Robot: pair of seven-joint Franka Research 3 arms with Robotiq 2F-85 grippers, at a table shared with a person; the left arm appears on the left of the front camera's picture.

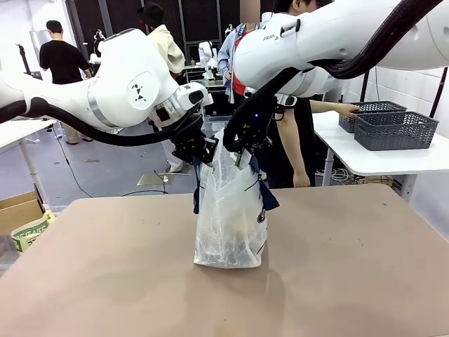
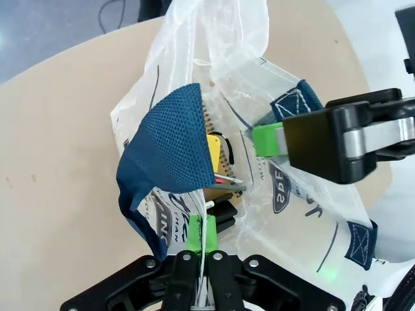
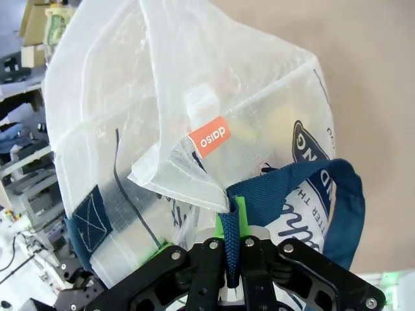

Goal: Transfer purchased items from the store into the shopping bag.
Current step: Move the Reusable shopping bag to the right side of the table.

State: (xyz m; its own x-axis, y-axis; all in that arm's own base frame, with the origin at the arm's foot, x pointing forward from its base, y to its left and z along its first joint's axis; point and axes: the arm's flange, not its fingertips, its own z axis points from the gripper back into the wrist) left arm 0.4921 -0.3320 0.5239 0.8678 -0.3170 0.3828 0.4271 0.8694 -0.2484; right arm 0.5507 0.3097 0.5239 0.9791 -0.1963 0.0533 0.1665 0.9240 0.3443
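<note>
Fingers (image 2: 202,234) of the left gripper (image 1: 205,154) are pinched tight on the shopping bag's (image 1: 231,217) rim, while the right gripper (image 1: 240,153) is clamped on its navy strap handle (image 3: 340,214). The bag hangs below both, base on the table (image 1: 105,267), purchased items (image 2: 219,170) inside.

The 2 arms meet at mid-scene. The left arm (image 1: 119,88) comes in from the left, elbow bent and wrist angled down to the right. Its left gripper (image 1: 205,153) is pinched tight on the shopping bag (image 1: 231,217) rim. The right arm (image 1: 330,35) enters high from the right, forearm dropping steeply. Its right gripper (image 1: 240,153) is clamped on the navy strap handle (image 3: 228,246).
</note>
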